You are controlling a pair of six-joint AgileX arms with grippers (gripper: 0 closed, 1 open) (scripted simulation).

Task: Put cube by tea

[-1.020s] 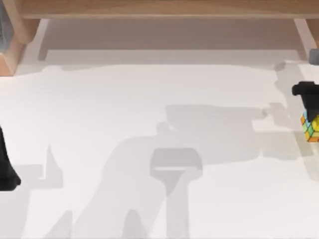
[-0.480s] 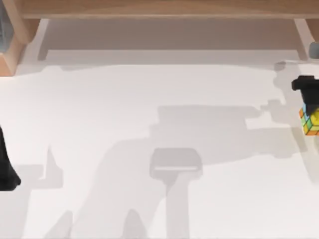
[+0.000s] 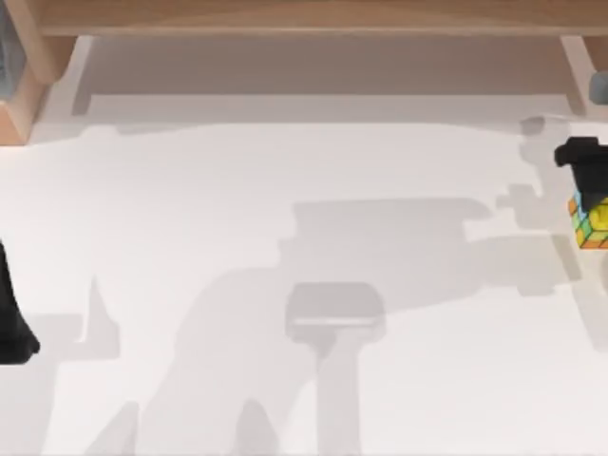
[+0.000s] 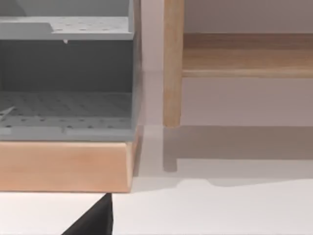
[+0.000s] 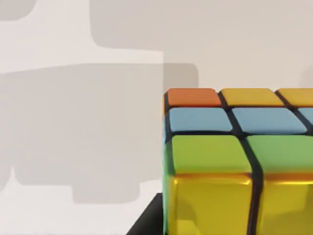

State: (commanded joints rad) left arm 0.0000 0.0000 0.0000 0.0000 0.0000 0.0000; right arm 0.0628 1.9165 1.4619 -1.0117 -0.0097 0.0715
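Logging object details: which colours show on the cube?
Yellow, green, blue and orange tiles with dark grid lines on the cube; clearest in the right wrist view.

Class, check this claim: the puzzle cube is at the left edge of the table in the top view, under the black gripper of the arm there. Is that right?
Not quite. The top view shows the cube at the table's right edge, not its left, just under the black right gripper. The rest stands: it sits under a black gripper. The left arm is parked at the left edge.
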